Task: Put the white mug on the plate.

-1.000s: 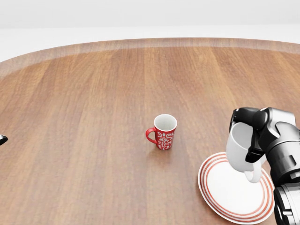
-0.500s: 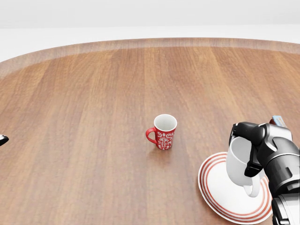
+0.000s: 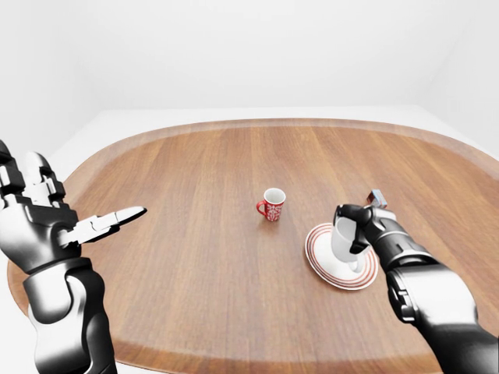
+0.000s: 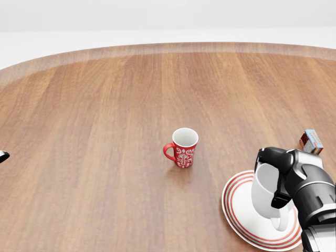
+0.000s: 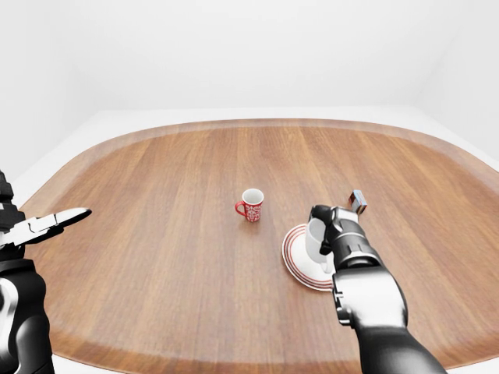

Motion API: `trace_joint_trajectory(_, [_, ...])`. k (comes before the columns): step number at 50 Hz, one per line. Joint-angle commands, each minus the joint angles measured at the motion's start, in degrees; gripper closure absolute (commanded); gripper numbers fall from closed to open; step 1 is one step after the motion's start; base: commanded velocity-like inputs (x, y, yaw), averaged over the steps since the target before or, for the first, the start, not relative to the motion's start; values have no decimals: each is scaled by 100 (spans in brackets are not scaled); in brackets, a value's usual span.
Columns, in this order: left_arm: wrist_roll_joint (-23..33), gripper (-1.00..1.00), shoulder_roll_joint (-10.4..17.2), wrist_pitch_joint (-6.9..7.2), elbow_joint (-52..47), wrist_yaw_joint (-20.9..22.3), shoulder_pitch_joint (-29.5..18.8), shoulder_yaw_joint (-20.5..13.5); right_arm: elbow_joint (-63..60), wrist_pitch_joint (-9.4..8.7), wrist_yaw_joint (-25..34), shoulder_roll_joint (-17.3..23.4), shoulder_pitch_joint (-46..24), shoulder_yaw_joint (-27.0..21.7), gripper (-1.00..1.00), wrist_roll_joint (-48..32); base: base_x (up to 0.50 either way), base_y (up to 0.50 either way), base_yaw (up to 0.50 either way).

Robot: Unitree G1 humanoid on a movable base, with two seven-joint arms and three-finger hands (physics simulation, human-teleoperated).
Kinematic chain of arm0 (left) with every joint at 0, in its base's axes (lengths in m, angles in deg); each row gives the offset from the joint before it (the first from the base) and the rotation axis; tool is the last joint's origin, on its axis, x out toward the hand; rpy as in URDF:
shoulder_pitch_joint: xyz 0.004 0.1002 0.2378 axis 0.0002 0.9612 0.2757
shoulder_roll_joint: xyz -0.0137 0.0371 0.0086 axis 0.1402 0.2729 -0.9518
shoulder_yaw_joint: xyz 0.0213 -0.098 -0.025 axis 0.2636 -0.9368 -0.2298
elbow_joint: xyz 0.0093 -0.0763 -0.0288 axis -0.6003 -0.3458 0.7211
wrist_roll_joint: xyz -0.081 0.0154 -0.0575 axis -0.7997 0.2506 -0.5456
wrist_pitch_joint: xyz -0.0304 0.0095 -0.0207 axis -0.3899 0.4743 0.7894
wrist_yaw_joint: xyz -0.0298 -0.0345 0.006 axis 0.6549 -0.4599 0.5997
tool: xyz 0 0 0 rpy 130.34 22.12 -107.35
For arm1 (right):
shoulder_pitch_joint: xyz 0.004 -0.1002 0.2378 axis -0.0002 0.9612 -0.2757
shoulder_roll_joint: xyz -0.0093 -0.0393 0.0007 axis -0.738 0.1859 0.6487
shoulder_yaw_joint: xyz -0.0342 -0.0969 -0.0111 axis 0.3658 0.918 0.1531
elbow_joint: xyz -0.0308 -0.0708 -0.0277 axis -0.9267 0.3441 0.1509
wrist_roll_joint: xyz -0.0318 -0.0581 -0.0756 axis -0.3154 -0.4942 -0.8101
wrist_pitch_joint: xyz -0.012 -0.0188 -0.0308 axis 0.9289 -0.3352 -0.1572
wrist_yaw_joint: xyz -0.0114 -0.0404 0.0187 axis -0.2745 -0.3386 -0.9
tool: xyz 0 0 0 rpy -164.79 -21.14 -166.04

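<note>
Lower now than a second ago: white mug (image 4: 266, 191), clamped in the right robot hand (image 4: 286, 181), down over the red-ringed plate (image 4: 239, 210) near the head view's bottom right; contact with the plate not clear. Newly uncovered beyond the wrist: a small red-and-blue box (image 4: 311, 141). Unmoved on the wooden desk (image 4: 105, 115): red patterned mug (image 4: 182, 147). Raised at the left-eye view's left, fingers spread apart, holding nothing: left robot hand (image 3: 54, 222).

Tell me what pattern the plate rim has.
Thin red rings on white plate; clearest in head view.
</note>
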Motion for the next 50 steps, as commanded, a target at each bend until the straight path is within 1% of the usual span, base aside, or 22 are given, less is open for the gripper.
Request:
trace_joint_trajectory(1, [10,-100,-6,0,8,6,7,5,10,0,-116,-46,86,11,100,-47,0,0,0])
trace_joint_trajectory(17, [21,-100,-15,0,33,17,25,7,9,0,-117,-48,131,14,100,-34,0,0,0])
trace_joint_trajectory(20, [23,-100,-16,0,18,15,28,7,6,0,-114,-46,129,18,90,-37,0,0,0])
trace_joint_trajectory(21, [22,-100,-18,0,14,14,29,6,5,0,-114,-45,125,13,83,-31,0,0,0])
trace_joint_trajectory(27, [30,-100,-28,0,10,17,36,9,21,0,-184,-81,197,6,80,-10,0,0,0])
trace_joint_trajectory(29, [27,-100,-30,0,0,15,38,7,20,0,-183,-81,195,10,72,-10,0,0,0])
trace_joint_trajectory(30, [45,-100,-37,0,21,19,41,24,15,0,-141,-66,157,9,63,-9,0,0,0])
trace_joint_trajectory(32, [50,-100,-40,0,27,22,43,27,21,0,-183,-81,203,9,62,-4,0,0,0])
trace_joint_trajectory(33, [40,-100,-33,0,19,18,35,14,24,0,-174,-72,199,10,45,-5,0,0,0])
trace_joint_trajectory(35, [36,-100,-32,0,22,18,33,13,18,0,-141,-61,180,11,30,-6,0,0,0])
trace_joint_trajectory(36, [48,-100,-38,0,39,21,35,27,23,0,-160,-55,182,9,16,-6,0,0,0])
trace_joint_trajectory(38, [53,-100,-40,0,46,21,35,33,24,0,-166,-58,190,9,0,-6,0,0,0])
trace_joint_trajectory(40, [49,-100,-35,0,43,20,29,31,25,0,-178,-63,197,9,-58,-6,0,0,0])
trace_joint_trajectory(42, [49,-100,-33,0,57,20,24,32,29,0,-189,-74,205,6,-100,-2,0,0,0])
trace_joint_trajectory(50, [54,-100,-26,0,74,18,11,45,25,0,-146,-57,173,1,-100,5,0,0,0])
